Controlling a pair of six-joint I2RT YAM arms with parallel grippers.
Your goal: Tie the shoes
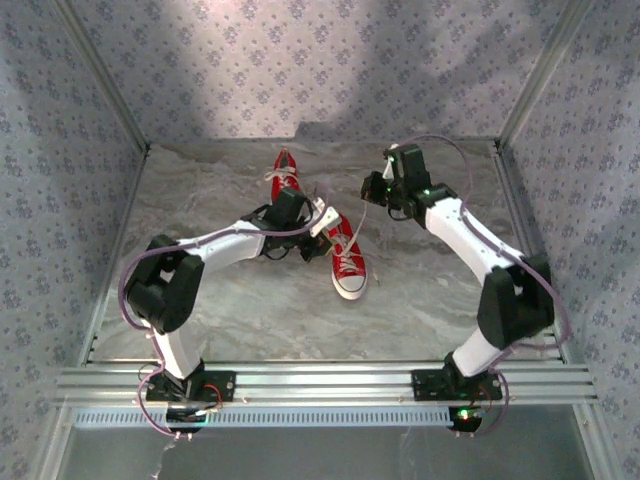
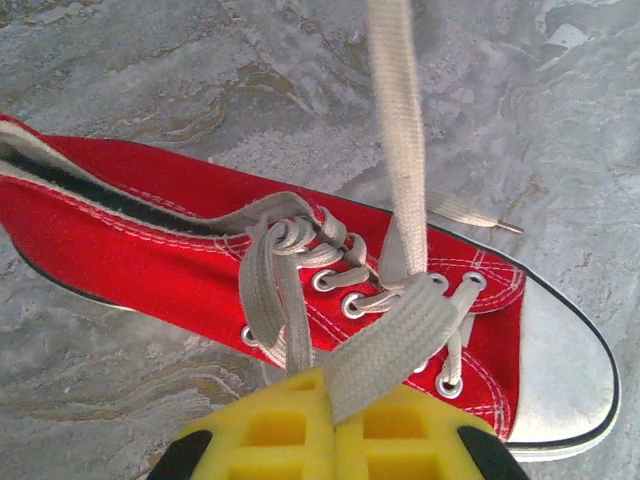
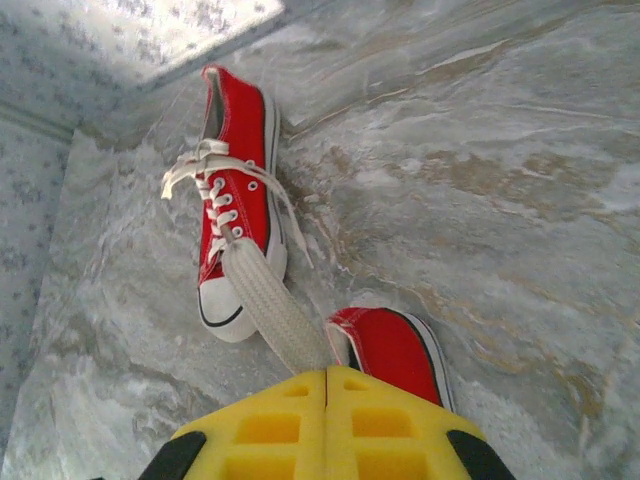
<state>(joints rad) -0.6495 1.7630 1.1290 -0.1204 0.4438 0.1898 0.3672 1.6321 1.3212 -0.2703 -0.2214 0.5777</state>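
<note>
One red shoe (image 1: 348,262) lies near the middle of the table (image 1: 430,300), the other shoe (image 1: 285,172) close to the far edge. The left gripper (image 2: 335,385) is clamped on one white lace (image 2: 390,325) of the middle shoe, and the right gripper (image 3: 327,372) is clamped on its second lace (image 3: 270,300).

Left arm (image 1: 215,243) and right arm (image 1: 468,238) angled inward, both pairs of jaws closed
</note>
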